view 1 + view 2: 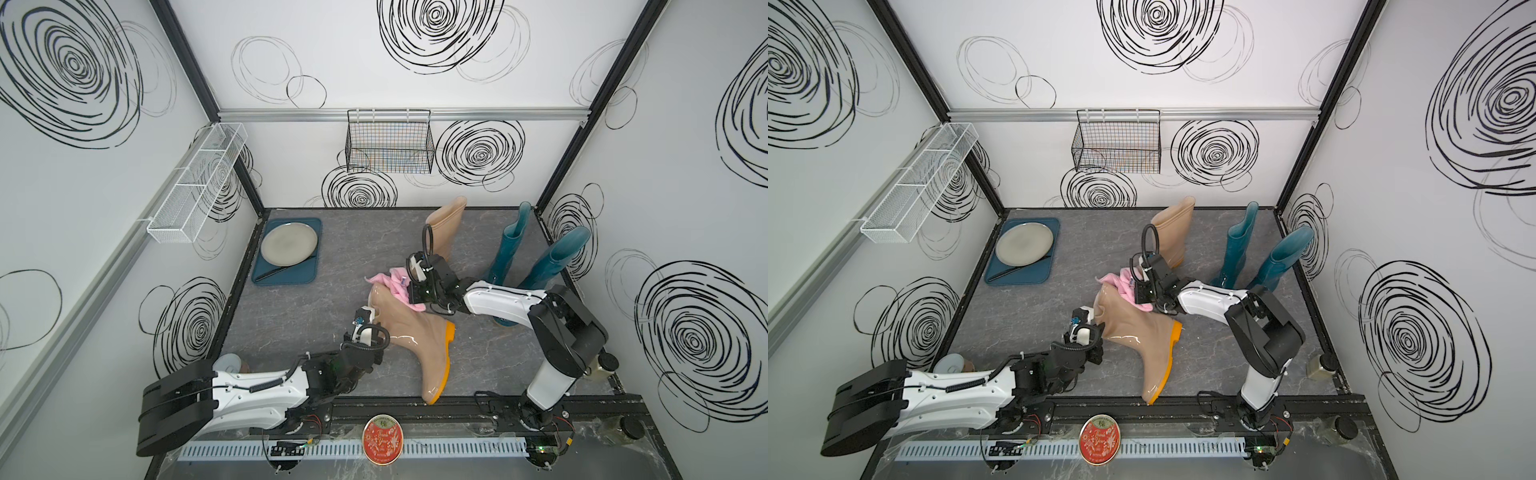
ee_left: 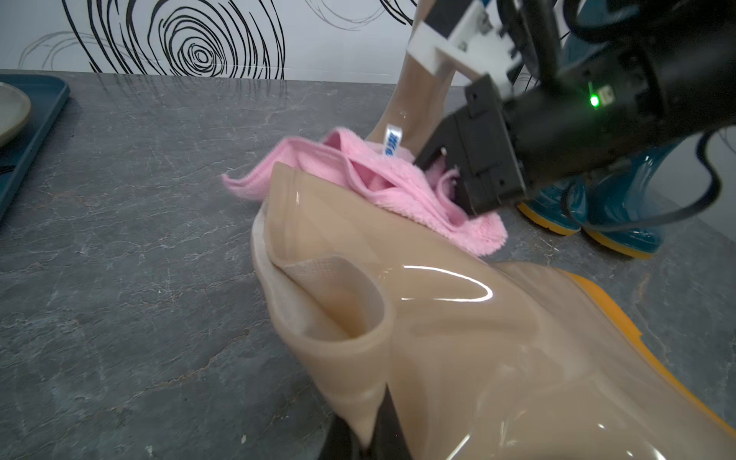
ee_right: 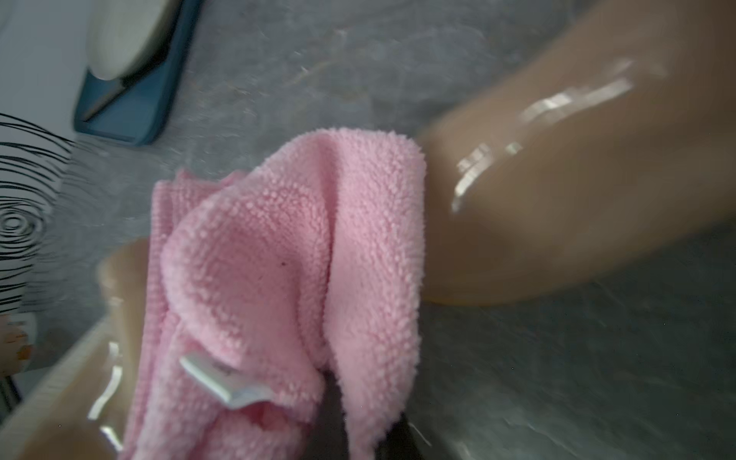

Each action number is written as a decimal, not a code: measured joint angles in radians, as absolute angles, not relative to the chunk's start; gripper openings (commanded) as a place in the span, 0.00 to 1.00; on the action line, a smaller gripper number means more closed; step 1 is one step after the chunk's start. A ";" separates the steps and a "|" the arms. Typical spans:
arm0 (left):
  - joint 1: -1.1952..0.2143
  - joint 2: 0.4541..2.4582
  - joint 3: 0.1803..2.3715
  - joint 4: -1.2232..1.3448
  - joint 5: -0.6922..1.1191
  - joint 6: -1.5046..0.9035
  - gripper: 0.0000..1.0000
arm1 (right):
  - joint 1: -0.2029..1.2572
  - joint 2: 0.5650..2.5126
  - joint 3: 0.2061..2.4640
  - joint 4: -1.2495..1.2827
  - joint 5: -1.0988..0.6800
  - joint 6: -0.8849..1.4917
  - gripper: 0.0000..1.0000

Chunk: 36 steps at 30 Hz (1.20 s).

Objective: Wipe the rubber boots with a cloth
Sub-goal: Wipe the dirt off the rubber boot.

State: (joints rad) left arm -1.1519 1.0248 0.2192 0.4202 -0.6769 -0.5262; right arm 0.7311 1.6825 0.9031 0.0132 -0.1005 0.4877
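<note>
A translucent beige rubber boot [image 1: 415, 336] [image 1: 1138, 336] lies on its side mid-table, orange sole toward the right. My left gripper [image 1: 371, 318] [image 2: 368, 446] is shut on the rim of its shaft. The pink cloth [image 1: 392, 284] [image 2: 358, 175] [image 3: 298, 259] is bunched at the far side of that shaft, and my right gripper [image 1: 409, 297] [image 2: 450, 187] [image 3: 358, 438] is shut on it, pressing it against the boot. A second beige boot [image 1: 446, 226] stands at the back. Two teal boots [image 1: 509, 245] [image 1: 557, 262] stand at the back right.
A teal tray [image 1: 291, 276] with a grey plate [image 1: 289, 243] sits at the back left. A black wire basket [image 1: 388, 141] hangs on the back wall and a white mesh shelf [image 1: 199, 183] on the left wall. A red tin [image 1: 382, 438] lies on the front ledge.
</note>
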 measured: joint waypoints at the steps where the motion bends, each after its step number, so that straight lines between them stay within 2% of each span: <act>1: -1.152 1.025 0.219 0.420 -0.677 -0.526 0.00 | 0.731 1.638 0.848 0.003 -0.084 0.488 0.00; 7: -1.154 1.028 0.219 0.432 -0.675 -0.523 0.00 | 0.730 1.386 0.669 -0.094 0.005 0.518 0.00; 14: -1.144 1.050 0.219 0.467 -0.669 -0.516 0.00 | 0.730 1.239 0.596 -0.231 0.097 0.581 0.00; 17: -1.138 1.059 0.219 0.478 -0.664 -0.513 0.00 | 0.716 1.229 0.545 -0.193 0.126 0.595 0.00; 21: -1.138 1.060 0.220 0.481 -0.659 -0.514 0.00 | 0.667 1.318 0.583 -0.265 0.144 0.606 0.00; 23: -1.137 1.060 0.223 0.477 -0.655 -0.521 0.00 | 0.722 1.313 0.627 -0.302 0.178 0.597 0.00; 26: -1.138 1.040 0.227 0.467 -0.649 -0.550 0.00 | 0.904 1.228 0.678 -0.302 0.212 0.561 0.00; 31: -1.138 0.986 0.244 0.427 -0.625 -0.628 0.00 | 1.077 1.089 0.703 -0.210 0.162 0.534 0.00; 34: -1.139 0.972 0.264 0.407 -0.616 -0.690 0.00 | 1.111 1.155 0.703 -0.105 0.094 0.533 0.00; 36: -1.139 0.970 0.268 0.406 -0.605 -0.733 0.00 | 1.117 1.270 0.734 -0.072 0.038 0.533 0.00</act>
State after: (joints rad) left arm -1.1389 0.9703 0.2680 0.4061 -0.6052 -0.7334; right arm 1.1168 1.2701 0.7341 -0.0719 0.0383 0.5335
